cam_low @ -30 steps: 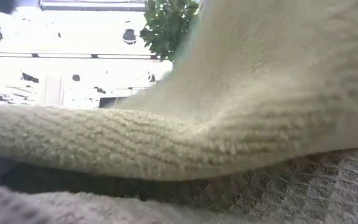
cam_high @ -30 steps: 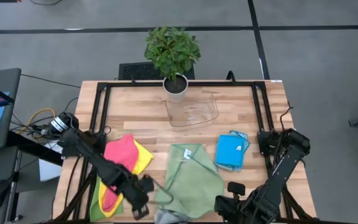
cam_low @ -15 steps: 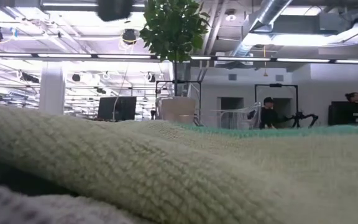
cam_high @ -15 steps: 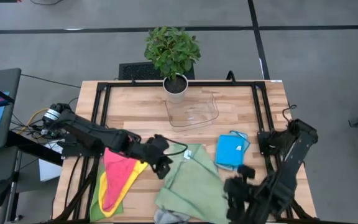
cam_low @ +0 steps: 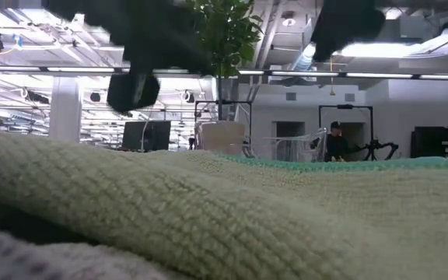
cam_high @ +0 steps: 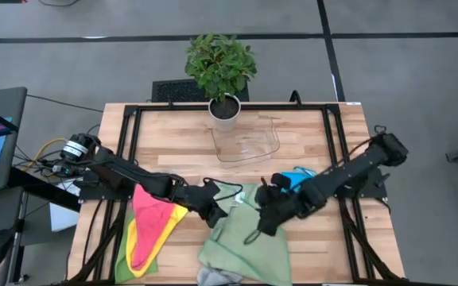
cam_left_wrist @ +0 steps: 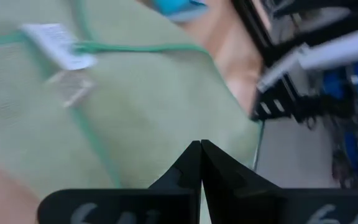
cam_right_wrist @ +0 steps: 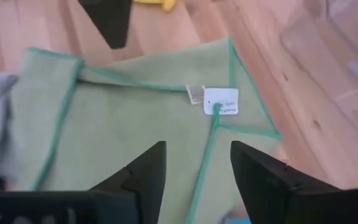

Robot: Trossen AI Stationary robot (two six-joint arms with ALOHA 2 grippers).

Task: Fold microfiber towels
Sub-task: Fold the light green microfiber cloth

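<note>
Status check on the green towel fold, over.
Left tool shut, at green towel's edge. Right tool open, above towel, holding nothing. Blue towel beside it, nothing in the way.

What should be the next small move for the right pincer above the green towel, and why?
Probably lower the open right pincer onto the green towel near its white tag and pinch that edge. It hovers there holding nothing, and the towel lies only partly folded. The left pincer is shut beside the towel.

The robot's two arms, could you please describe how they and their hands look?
Both arms are dark, jointed and slim. The left hand has two black wedge-shaped fingers tapering to points; the right hand has two broad black angular fingers. A thin dark cable loops near the left arm's hand.
</note>
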